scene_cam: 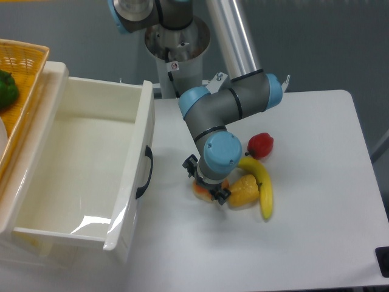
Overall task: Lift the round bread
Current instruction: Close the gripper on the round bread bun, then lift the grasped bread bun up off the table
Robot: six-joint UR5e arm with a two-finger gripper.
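The round bread lies on the white table, an orange-brown bun with a pale underside, mostly covered by the arm's wrist. My gripper points straight down onto it, its dark fingers straddling the bun on either side. The blue wrist cap hides the gap between the fingers, so their closure on the bread does not show.
A yellow-orange chunk, a banana and a red pepper lie just right of the bread. A large white bin with a black handle stands left, with a wicker basket holding a green item beyond it.
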